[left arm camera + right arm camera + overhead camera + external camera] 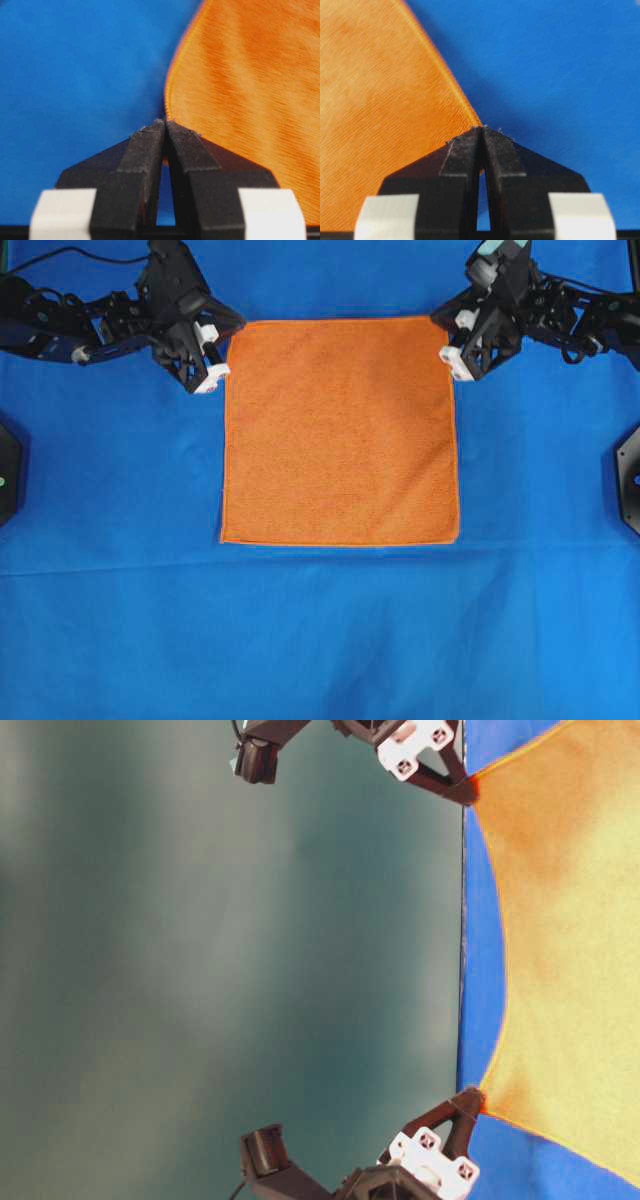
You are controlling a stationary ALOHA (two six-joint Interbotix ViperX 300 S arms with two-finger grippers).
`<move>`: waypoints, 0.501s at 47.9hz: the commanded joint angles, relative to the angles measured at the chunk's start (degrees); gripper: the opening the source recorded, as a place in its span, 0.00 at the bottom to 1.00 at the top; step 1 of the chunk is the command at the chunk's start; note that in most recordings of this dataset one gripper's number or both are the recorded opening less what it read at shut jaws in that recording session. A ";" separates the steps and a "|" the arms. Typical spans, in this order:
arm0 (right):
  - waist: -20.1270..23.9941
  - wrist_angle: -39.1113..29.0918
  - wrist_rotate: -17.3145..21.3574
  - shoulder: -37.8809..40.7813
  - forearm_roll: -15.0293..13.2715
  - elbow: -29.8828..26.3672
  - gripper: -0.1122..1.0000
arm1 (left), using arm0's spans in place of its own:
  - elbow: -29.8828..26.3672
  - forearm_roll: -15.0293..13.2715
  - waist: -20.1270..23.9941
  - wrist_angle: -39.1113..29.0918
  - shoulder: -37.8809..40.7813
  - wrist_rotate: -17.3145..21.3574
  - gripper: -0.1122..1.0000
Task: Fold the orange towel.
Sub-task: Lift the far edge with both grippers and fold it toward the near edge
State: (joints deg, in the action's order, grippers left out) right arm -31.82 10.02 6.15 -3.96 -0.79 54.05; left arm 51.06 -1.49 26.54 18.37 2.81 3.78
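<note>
1. Your orange towel point(340, 430) lies spread out on the blue table cover point(320, 640), roughly central between the two arms and toward the far edge in the overhead view
2. Your left gripper point(165, 122) sits at the towel's far left corner; its jaws are pressed together with the corner pinched between the tips, as the left wrist view shows
3. Your right gripper point(482, 128) sits at the far right corner, jaws likewise squeezed tight on that corner
4. In the table-level view both pinched corners are drawn out to points at the fingertips, with the cloth stretched between them
5. The near edge of the towel rests flat on the cover, well apart from both grippers
</note>
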 commanded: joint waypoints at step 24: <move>19.51 -7.21 3.08 -17.93 2.81 8.35 0.11 | 5.89 0.00 -21.01 -10.81 -13.54 -5.19 0.11</move>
State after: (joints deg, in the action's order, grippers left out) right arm -14.33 3.34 8.26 -20.13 1.85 62.14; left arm 57.48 -1.49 8.96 7.65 -9.76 -0.53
